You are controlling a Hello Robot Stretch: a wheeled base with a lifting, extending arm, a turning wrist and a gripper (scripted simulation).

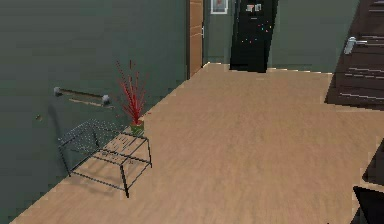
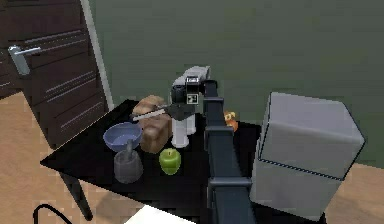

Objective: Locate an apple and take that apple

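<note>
In the lower middle of the arm side view a green apple (image 2: 171, 160) sat on the black table (image 2: 75, 158), close to the table's near edge, just right of a grey cup (image 2: 127, 166) and below a brown loaf (image 2: 152, 123); a pale blue bowl (image 2: 122, 134) stood to the upper left of it; the gripper (image 2: 151, 116) lay higher in the frame, across the loaf, at the end of the dark arm (image 2: 216, 160), and with the loaf right behind its fingers I could not tell how its fingers stood or whether it held anything; the apple looked light, firm and round, with a smooth skin that might slip, so I judged a hold across its widest part, level with the middle, to be safest; the cup so near on its left left little room on that side, and a nudge could roll the fruit off the edge
</note>
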